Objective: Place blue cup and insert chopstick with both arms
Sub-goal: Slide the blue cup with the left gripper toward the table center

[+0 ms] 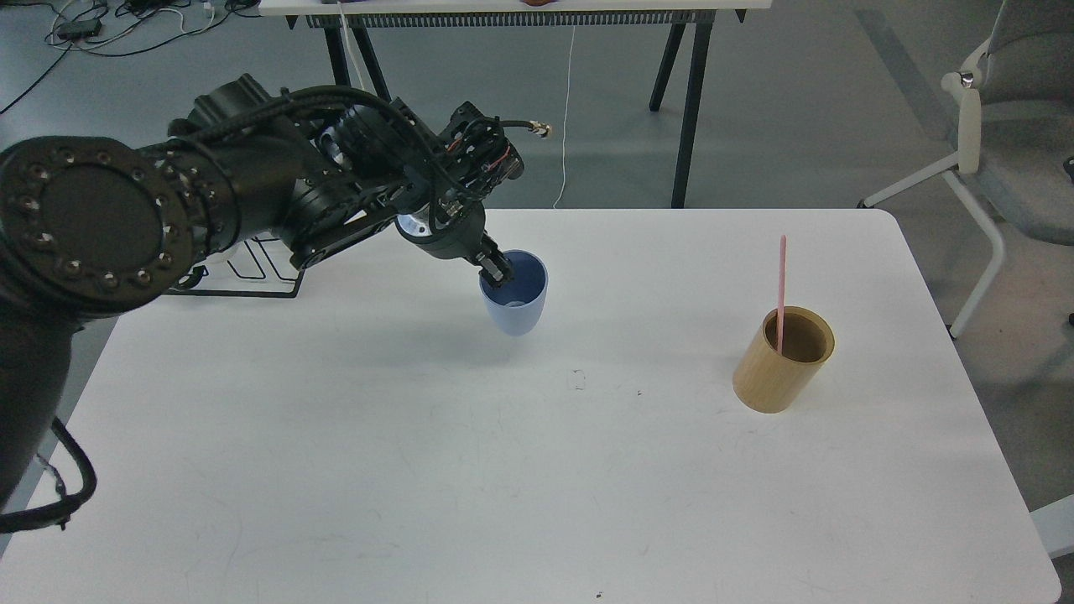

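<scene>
We are holding the blue cup [514, 300] by its far-left rim with our left gripper [495, 267], the fingers clamped on the wall, one inside and one outside as far as we can judge. The cup is tilting slightly and appears to be hanging above the tabletop [419, 470], left of centre; whether its base is touching the surface, we cannot tell. Our right arm is not showing in the head view.

Risks we are noting: a grip on the rim alone is giving little hold, so the cup could swing or slip if we are moving quickly, and releasing it while tilted could tip it over.

Containers: the cup is looking empty, showing only its darker inside with a pale spot at the bottom. The bamboo holder [783, 361] is standing upright well to the right, with the pink chopstick [782, 285] standing in it, leaning against the inner wall.
</scene>
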Motion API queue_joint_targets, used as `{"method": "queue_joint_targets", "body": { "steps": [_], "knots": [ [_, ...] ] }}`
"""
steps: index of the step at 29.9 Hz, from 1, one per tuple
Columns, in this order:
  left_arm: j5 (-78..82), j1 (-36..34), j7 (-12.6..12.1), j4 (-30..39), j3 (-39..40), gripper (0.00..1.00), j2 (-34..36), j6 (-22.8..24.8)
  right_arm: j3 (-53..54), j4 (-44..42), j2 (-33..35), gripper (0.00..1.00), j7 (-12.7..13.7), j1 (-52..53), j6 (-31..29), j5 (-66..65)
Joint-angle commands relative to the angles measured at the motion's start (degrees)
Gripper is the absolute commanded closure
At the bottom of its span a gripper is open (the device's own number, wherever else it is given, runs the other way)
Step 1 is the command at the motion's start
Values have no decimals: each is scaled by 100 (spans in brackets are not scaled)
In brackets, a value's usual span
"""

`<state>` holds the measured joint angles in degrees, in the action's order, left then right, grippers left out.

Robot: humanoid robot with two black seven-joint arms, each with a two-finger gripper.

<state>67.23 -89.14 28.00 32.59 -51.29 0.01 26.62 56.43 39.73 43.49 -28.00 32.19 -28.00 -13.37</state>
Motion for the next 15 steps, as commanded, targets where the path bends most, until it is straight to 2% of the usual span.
{"method": "queue_joint_targets", "body": {
  "steps": [1,15],
  "knots": [
    [0,160,0,-87,-92,100,-1,106,-1,0,1,3,0,-11,0,1],
    [0,617,0,-51,699,100,-1,45,-54,0,-43,3,0,-20,0,1]
  ]
}}
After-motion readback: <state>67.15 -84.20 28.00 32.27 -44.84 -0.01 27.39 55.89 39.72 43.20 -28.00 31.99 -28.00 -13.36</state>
